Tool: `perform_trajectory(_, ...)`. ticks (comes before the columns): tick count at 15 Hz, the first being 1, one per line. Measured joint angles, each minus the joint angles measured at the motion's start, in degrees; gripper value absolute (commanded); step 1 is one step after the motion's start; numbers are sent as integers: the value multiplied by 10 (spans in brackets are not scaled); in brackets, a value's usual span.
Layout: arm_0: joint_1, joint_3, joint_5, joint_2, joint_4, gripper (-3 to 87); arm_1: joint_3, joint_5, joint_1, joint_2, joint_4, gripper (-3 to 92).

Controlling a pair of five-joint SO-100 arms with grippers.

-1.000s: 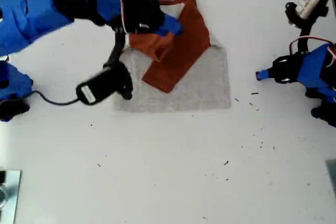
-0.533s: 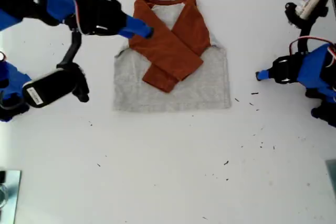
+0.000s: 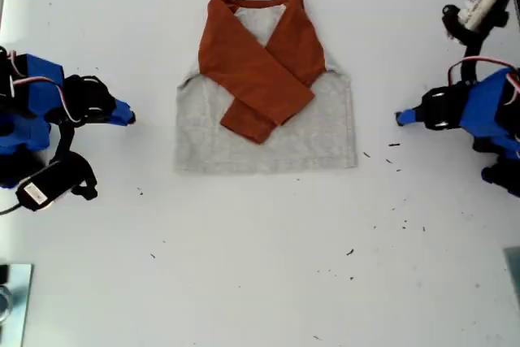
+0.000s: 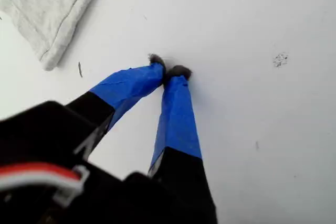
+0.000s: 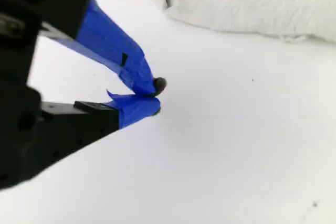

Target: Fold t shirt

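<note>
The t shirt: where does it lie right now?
The t shirt lies flat on the white table, in the upper middle of the exterior view, between the two arms and touched by neither, both sleeves crossed over its chest.

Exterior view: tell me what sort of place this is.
Probably a robotics lab bench: a plain white tabletop with small blue arms at both sides of the exterior view, loose cables, and only a small t shirt laid out for folding.

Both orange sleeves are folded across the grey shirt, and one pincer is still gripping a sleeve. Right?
Not quite. The sleeves do lie crossed on the t shirt, but no pincer grips one: the exterior view shows both arms off the shirt, and the wrist views show each pincer shut on nothing.
</note>
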Motion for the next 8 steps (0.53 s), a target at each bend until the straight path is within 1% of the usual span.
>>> perform_trajectory(1,5,-47,-2,-15,40,-3,-44,10,-3,-52,23,34)
perform_trajectory(2,20,-130,-4,-51,89,-3,-125,15,-8,-122,60,34)
perform_trajectory(4,80,-342,-11,-150,178,-3,-381,22,-40,-320,149,33)
perform_trajectory(5,118,-454,-25,-220,227,-3,-510,30,-65,-418,179,33)
perform_trajectory(6,163,-546,-40,-286,253,-3,-613,42,-92,-504,189,34)
perform_trajectory(7,201,-608,-51,-340,258,42,-681,54,-117,-572,188,43)
perform_trajectory(8,233,-632,-58,-380,256,170,-721,62,-135,-623,188,151)
